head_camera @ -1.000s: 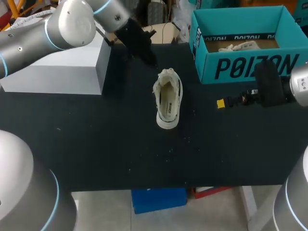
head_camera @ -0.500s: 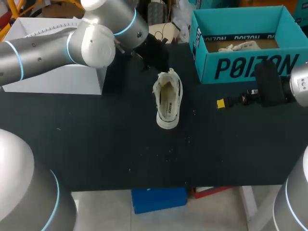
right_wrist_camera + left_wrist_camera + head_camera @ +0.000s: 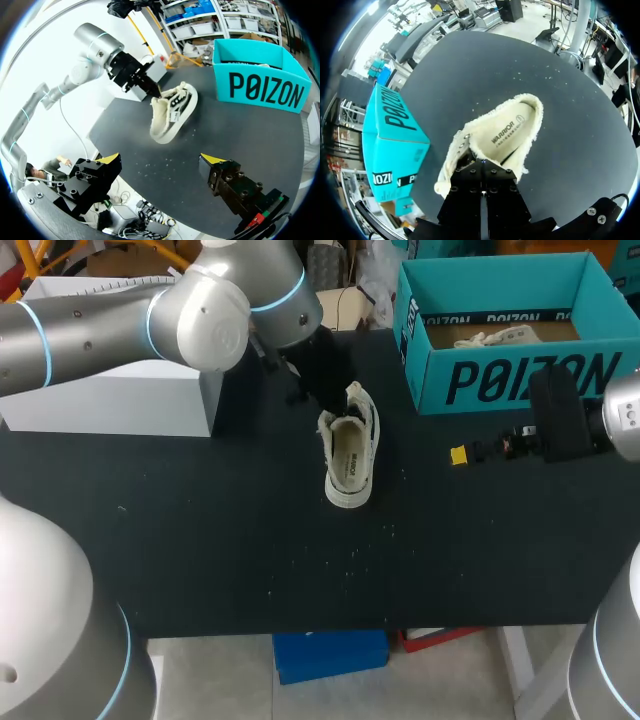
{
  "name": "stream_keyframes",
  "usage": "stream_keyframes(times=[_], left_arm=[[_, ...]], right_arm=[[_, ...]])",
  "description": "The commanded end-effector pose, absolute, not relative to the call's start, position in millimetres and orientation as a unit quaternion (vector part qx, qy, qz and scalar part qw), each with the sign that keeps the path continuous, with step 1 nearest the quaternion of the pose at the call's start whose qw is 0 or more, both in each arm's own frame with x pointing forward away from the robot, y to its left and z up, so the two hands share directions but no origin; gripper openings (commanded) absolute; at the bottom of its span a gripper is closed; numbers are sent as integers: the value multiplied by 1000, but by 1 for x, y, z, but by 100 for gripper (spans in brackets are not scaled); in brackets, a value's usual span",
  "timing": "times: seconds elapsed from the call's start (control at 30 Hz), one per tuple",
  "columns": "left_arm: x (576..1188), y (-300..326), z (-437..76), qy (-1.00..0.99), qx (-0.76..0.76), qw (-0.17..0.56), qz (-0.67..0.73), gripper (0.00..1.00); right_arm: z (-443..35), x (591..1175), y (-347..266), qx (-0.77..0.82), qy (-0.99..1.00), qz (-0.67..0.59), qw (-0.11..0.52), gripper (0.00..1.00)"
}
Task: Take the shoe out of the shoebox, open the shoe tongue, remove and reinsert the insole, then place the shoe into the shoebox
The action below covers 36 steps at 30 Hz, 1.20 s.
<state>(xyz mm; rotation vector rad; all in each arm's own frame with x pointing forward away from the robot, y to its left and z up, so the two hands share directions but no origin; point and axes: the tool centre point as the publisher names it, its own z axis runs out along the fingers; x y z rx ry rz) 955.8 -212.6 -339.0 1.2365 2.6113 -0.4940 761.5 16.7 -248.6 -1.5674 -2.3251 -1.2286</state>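
Across the far side of the black surface [image 3: 200, 540], the left arm [image 3: 120, 325] has swung in from the back left corner over the last second, and its hand [image 3: 325, 375] has come down onto the far, laced end of the shoe [image 3: 348, 455]. The shoe, the shoebox [image 3: 520, 380] and the right arm [image 3: 620, 420] have not shifted.

Counted by size: 1 surface, 2 arms, 1 grey block [image 3: 110, 400] at the back left, 1 teal shoebox at the back right, 1 pale shoe out on the surface, and 1 whitish thing [image 3: 500, 337] inside the shoebox, too small to name.

The left arm bends over the grey block and angles steeply down. Its hand meets the shoe at the tongue, and it is closed.

The right arm is held well above the surface, angled down, in front of the shoebox. Its hand [image 3: 161, 158] is spread wide, grips nothing and points toward the shoe from well apart.

The shoe sits on its sole in the middle of the surface, outside the shoebox, with its opening up and heel toward the near edge.
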Motion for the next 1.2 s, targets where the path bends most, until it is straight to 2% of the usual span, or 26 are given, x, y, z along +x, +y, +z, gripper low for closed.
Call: stream_keyframes(times=[0.03,0.37,0.7,0.77,0.8,1.03,1.07,1.1,1.13,1.17,1.2], left_arm=[[953,-211,-350,885,417,111,-173,0],[949,-215,-368,882,426,95,-180,0],[932,-202,-307,855,478,110,-167,0],[928,-195,-296,841,504,116,-156,27],[928,-192,-292,834,517,123,-151,33],[926,-175,-288,796,577,154,-103,51],[926,-174,-289,790,586,155,-97,59],[926,-173,-290,785,592,161,-89,62],[926,-174,-290,778,599,167,-85,75],[926,-174,-291,779,596,174,-94,100],[926,-174,-290,781,591,175,-101,100]], right_arm=[[-248,762,18,-512,-759,-400,40,100],[-248,762,18,-512,-759,-400,40,100],[-248,762,18,-512,-759,-400,40,100],[-248,762,18,-512,-759,-400,40,100],[-248,762,18,-512,-759,-400,40,100],[-248,762,18,-512,-759,-400,40,100],[-248,762,18,-512,-759,-400,40,100],[-248,762,18,-512,-759,-400,40,100],[-248,762,18,-512,-759,-400,40,100],[-248,762,18,-512,-759,-400,40,100],[-248,762,18,-512,-759,-400,40,100]])
